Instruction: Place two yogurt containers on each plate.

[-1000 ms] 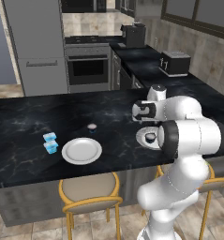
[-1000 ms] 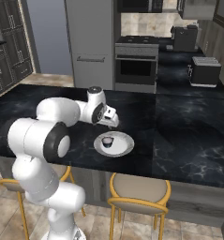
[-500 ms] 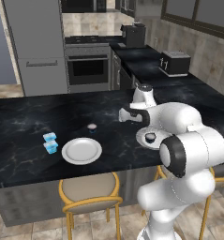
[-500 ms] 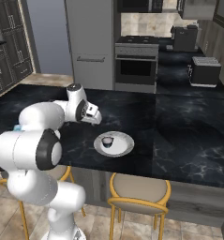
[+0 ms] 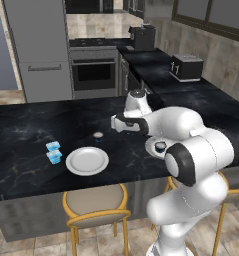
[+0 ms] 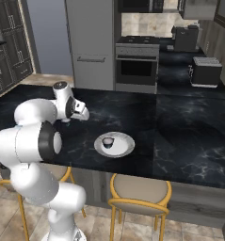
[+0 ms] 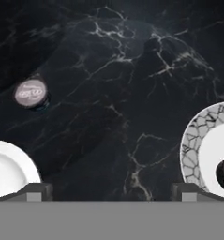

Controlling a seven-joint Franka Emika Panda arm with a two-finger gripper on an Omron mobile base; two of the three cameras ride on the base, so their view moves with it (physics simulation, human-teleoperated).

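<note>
The black marble surface [image 5: 36, 130] with white veins carries all the things of the task. In the left base view, a round, shallow, white-grey plate [image 5: 87, 160] lies bare near the front edge of the surface. Just beside its left rim, two small light blue squarish yogurt cups [image 5: 53, 151] stand close together, one behind the other, both on the surface and not on the plate. A small dark round yogurt cup with a pale lid [image 5: 97, 135] stands alone on the surface a little behind this plate.

In the right base view, the second round white-grey plate [image 6: 124, 148] lies near the front edge of the surface, and one dark round yogurt cup [image 6: 107, 140] stands on its left part.

The white arm bends over the surface, and its claw [image 5: 114, 123] hangs above the marble between the two plates, well apart from every cup. In the hand view, the two dark fingertips [image 7: 35, 191] stand far apart at the bottom and nothing is between them. The same view shows the lone dark cup with its pale lid at the upper left, the rim of the bare plate at the lower left, and the second plate with its dark cup at the right edge.
</note>
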